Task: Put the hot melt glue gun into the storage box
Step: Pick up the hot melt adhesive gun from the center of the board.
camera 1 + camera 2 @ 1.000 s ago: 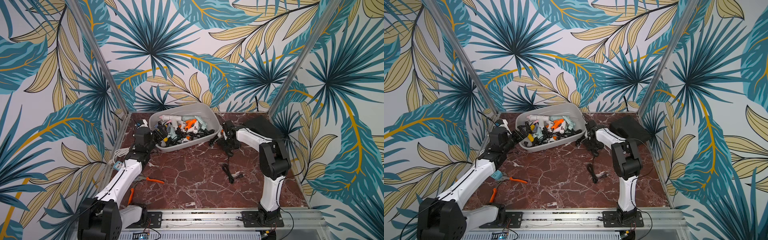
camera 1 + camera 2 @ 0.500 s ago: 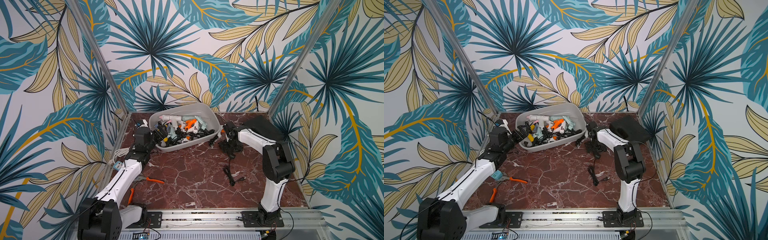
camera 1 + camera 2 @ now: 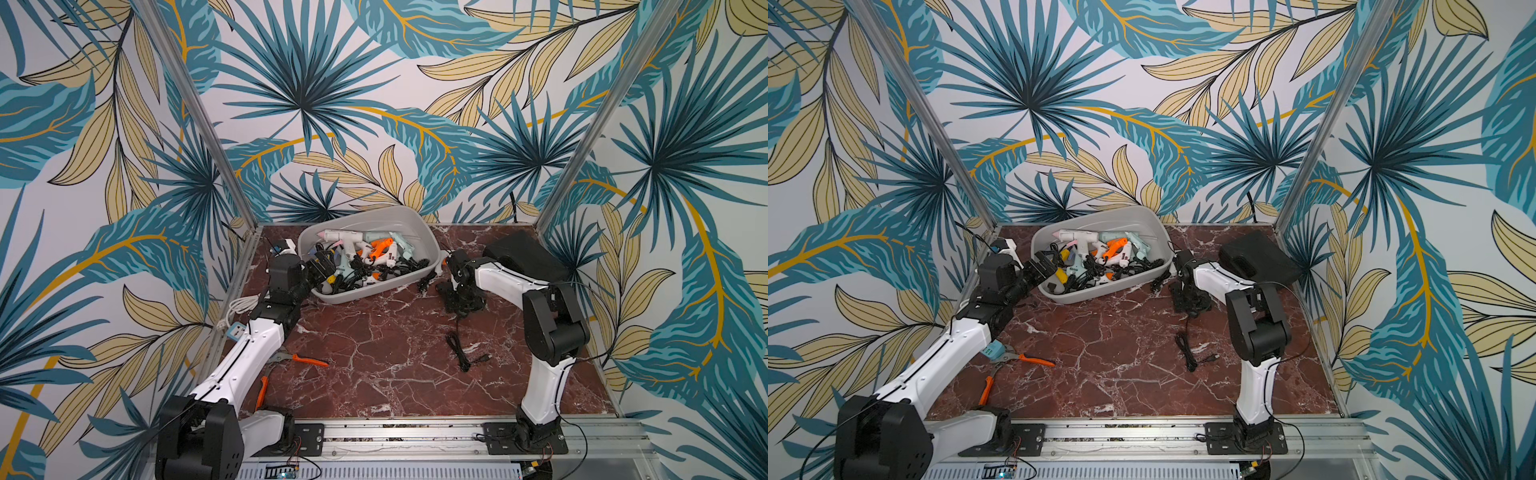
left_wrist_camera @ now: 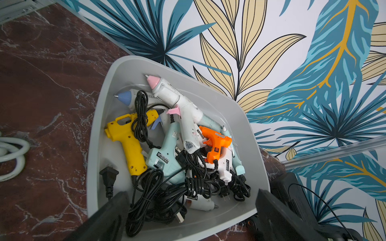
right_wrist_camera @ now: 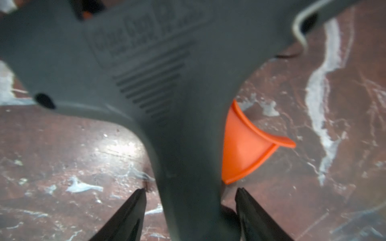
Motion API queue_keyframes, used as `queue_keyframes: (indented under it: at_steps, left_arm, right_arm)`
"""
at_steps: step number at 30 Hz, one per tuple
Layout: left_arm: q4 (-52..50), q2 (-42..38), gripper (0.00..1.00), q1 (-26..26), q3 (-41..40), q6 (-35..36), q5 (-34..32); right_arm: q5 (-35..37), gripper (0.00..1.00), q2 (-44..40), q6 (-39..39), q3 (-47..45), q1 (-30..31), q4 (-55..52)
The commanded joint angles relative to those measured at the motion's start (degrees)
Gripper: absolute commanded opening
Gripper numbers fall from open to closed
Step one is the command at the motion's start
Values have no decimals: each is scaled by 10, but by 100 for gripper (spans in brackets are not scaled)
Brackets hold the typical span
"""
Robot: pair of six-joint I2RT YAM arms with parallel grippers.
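Straddling dark grey, orange-triggered glue gun (image 5: 167, 83) at handle: right hand (image 5: 190, 191) part-open, grip unclear.

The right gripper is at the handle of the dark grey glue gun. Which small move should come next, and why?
Probably close the right gripper on the handle. Its fingers stand on either side of the dark grey glue gun, near the orange trigger, with a gap on each side, and the gun lies on the table, outside the storage box.

Dark grey glue gun (image 5: 177, 104) near full storage box (image 3: 395, 286)
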Motion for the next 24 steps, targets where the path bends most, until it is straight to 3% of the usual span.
queue_keyframes:
  at_steps: [1,3,7,11,24]
  left_arm:
    - [-3,-4,100,5,6,-1,11]
    - [-7,-1,100,4,8,0,19]
    - [-7,5,100,4,6,-4,30]
    - [-9,7,100,5,6,-4,32]
    - [-4,11,100,-12,24,0,60]
  right_arm:
    - [-32,67,4,-10,-18,3,38]
    - [-33,60,-2,-16,-25,3,51]
    - [-27,72,9,-25,-19,3,58]
    - [-28,70,23,-29,-5,2,55]
    - [-9,15,-52,-71,-31,3,65]
